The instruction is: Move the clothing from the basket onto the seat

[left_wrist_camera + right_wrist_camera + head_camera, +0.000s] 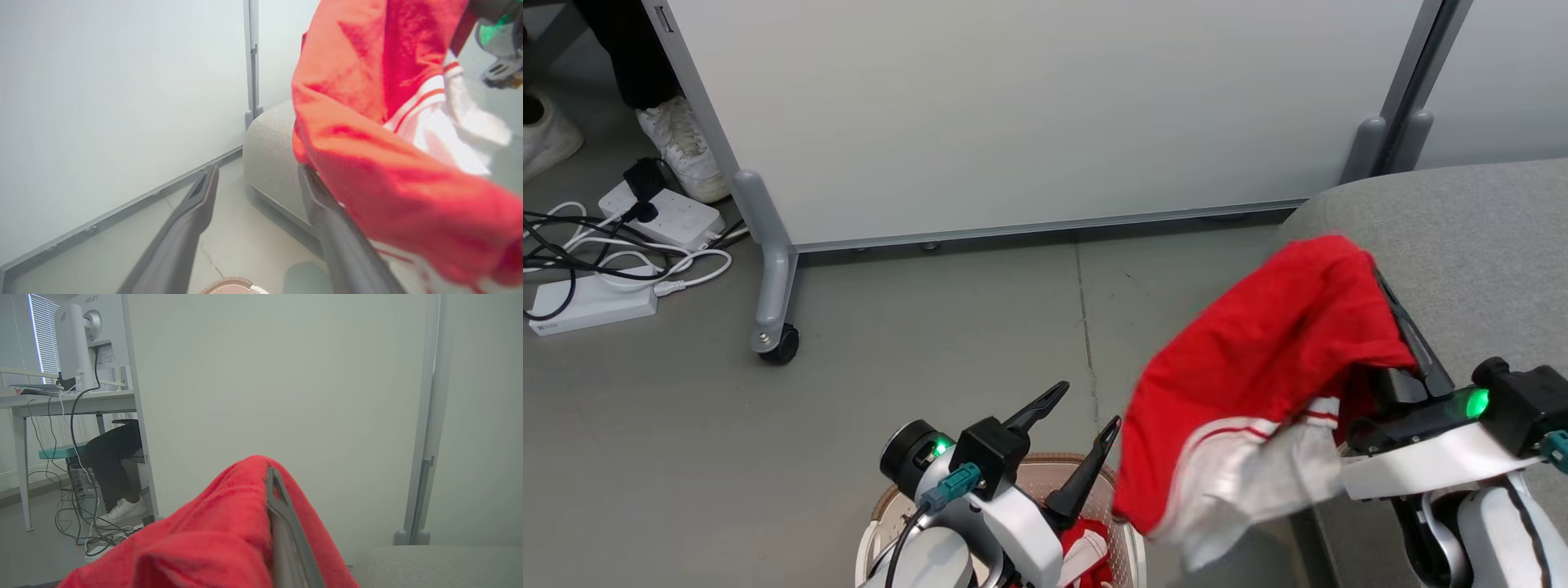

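Red fabric, up in the air! The garment hangs draped over the right gripper, jaws clamped on the cloth, with the white panel and striped trim dangling low. It's at the near edge of the grey seat, partly over the cushion and partly over the floor. Touching the cushion? Can't tell. The left gripper hovers just above the basket, jaws spread wide with nothing between them. More red clothing lies inside the basket. Far left, a person's white shoe beside the partition.
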{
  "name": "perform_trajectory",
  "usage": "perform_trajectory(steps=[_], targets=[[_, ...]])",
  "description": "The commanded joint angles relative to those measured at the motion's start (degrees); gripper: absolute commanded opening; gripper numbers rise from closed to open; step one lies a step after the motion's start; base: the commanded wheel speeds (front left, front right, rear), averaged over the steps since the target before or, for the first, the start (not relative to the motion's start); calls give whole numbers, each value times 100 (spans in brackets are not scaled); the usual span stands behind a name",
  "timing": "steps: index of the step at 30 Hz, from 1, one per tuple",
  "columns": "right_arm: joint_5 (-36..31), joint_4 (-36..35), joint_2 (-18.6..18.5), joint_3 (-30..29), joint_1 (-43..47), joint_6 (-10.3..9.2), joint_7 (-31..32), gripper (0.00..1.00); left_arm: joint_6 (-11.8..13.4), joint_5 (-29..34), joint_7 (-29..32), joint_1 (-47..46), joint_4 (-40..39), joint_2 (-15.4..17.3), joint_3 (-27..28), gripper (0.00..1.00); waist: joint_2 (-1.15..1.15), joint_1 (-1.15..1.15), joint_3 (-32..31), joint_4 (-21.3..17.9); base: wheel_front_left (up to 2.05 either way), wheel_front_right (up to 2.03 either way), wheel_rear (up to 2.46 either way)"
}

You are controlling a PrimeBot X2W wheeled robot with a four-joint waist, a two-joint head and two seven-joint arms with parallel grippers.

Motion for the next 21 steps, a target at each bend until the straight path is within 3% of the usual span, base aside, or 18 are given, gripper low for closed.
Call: perform_trajectory(steps=[1, 9, 21], targets=[[4, -87, -78, -85, 32, 1, -29, 0, -22, 87, -1, 89, 79, 27, 106, 100, 0, 0, 6, -7, 0, 0, 0], [108, -161, -242, -439, 193, 1, -28, 0, -97, 365, -1, 314, -15, 32, 595, 100, 0, 0, 28, -11, 0, 0, 0], [259, 75, -85, -742, 650, 1, -29, 0, -221, 274, 0, 1006, -494, 26, 1243, 100, 0, 0, -13, 5, 0, 0, 0]])
